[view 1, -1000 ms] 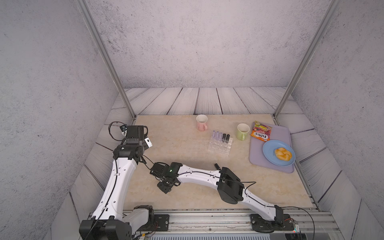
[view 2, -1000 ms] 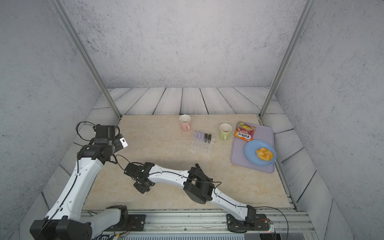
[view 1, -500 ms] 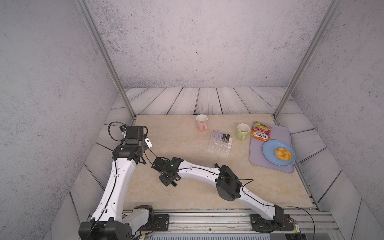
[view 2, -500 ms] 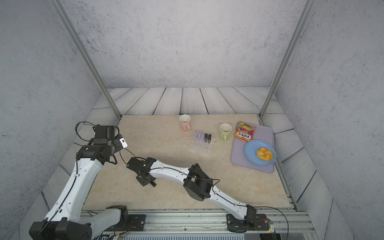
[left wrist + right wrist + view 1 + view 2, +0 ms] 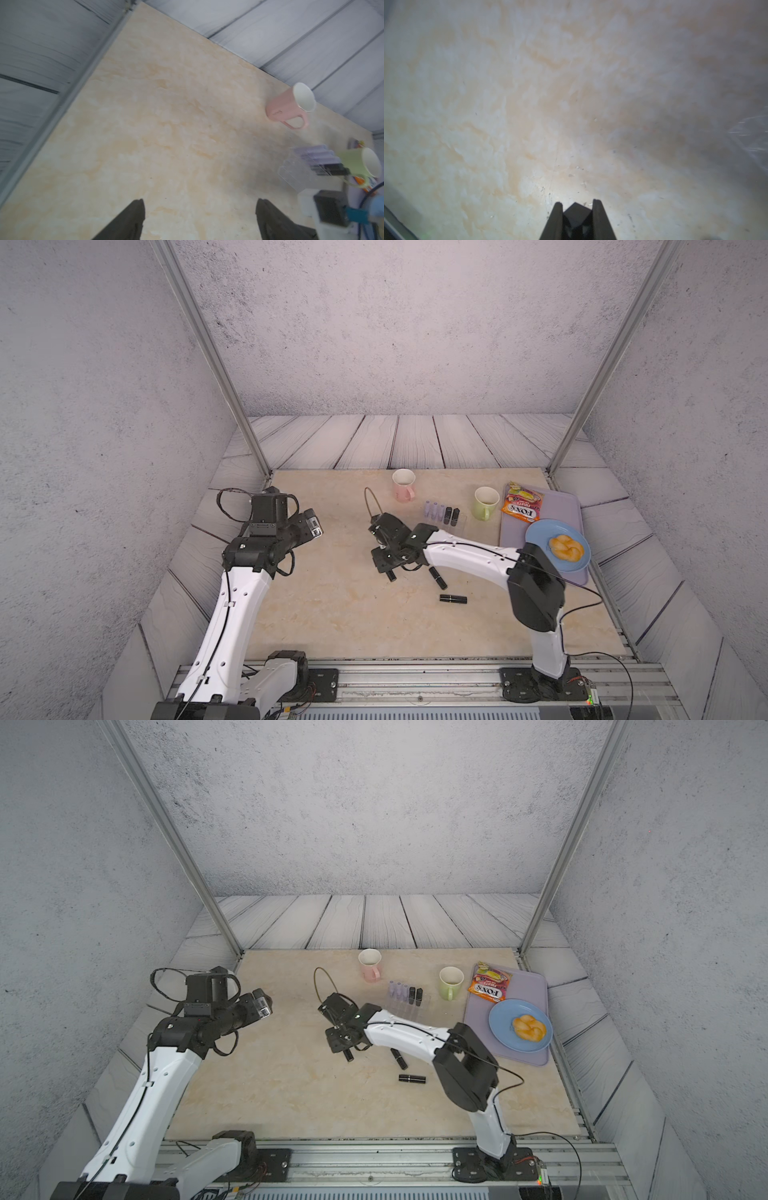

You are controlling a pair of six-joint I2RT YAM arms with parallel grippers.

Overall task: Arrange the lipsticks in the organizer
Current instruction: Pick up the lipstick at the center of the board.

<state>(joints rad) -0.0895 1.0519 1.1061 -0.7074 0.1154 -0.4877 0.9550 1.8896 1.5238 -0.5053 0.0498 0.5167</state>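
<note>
Right wrist view: we see the right gripper [image 5: 577,202] clamped on a glossy black cylindrical lipstick tube [image 5: 577,218]. The left gripper [image 5: 200,200] stands wide apart and empty.

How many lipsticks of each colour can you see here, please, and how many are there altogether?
Black lipsticks: 5 (two upright in the organizer, two lying on the table, one held in the right gripper)
Lilac lipsticks: 3 (all upright in the organizer)
Total: 8
</note>
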